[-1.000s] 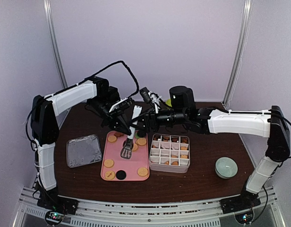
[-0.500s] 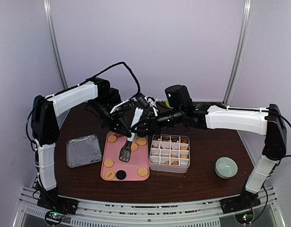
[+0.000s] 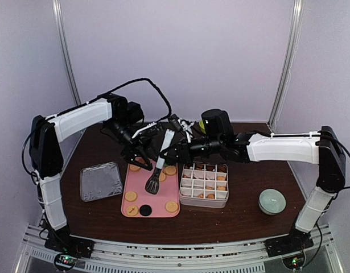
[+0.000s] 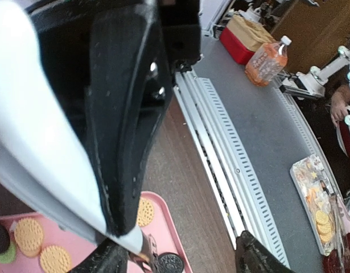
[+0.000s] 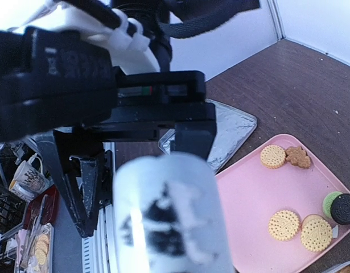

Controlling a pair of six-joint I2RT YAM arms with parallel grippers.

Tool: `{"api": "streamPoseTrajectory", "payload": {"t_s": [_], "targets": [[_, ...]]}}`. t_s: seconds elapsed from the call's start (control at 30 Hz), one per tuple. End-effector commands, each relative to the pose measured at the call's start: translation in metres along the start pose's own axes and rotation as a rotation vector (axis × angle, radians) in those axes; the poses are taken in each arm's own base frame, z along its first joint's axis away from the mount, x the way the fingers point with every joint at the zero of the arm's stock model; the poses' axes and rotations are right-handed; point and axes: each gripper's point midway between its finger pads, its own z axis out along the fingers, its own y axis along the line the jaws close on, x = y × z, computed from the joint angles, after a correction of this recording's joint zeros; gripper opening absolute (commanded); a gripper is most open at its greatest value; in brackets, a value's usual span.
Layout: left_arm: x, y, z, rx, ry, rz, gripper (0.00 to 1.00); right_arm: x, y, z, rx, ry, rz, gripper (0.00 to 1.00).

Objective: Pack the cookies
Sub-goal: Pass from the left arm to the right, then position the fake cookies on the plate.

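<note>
Cookies (image 3: 171, 206) on pink tray (image 3: 158, 205), apparently in box (image 3: 203, 202)

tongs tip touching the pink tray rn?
Cannot tell. Top view puts the tongs tip over the pink tray, but from above a gap would not show; neither wrist view shows the tip.

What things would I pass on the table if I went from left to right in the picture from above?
Silver foil tray → pink tray → white box with little compartments → green bowl.
</note>
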Motion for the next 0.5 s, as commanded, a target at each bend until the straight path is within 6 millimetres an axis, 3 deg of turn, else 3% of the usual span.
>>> {"api": "streamPoseTrajectory", "payload": {"t_s": [0.0, 0.13, 0.17, 0.2, 0.47], "targets": [[0.001, 0.034, -0.023, -0.283, 0.047, -0.021, 0.69, -0.028, -0.004, -0.015, 0.111, -0.111, -0.049, 0.14], [0.013, 0.051, -0.056, -0.425, 0.045, -0.131, 0.76, -0.03, -0.018, -0.017, 0.23, -0.129, -0.073, 0.16], [0.015, 0.053, -0.065, -0.452, 0.032, -0.156, 0.91, -0.031, -0.022, -0.017, 0.261, -0.136, -0.079, 0.16], [0.02, 0.056, -0.075, -0.486, 0.027, -0.178, 0.97, -0.032, -0.025, -0.017, 0.29, -0.142, -0.09, 0.16], [0.063, 0.071, -0.149, -0.824, 0.062, -0.316, 0.98, -0.027, -0.041, -0.001, 0.527, -0.171, -0.168, 0.16]]}}
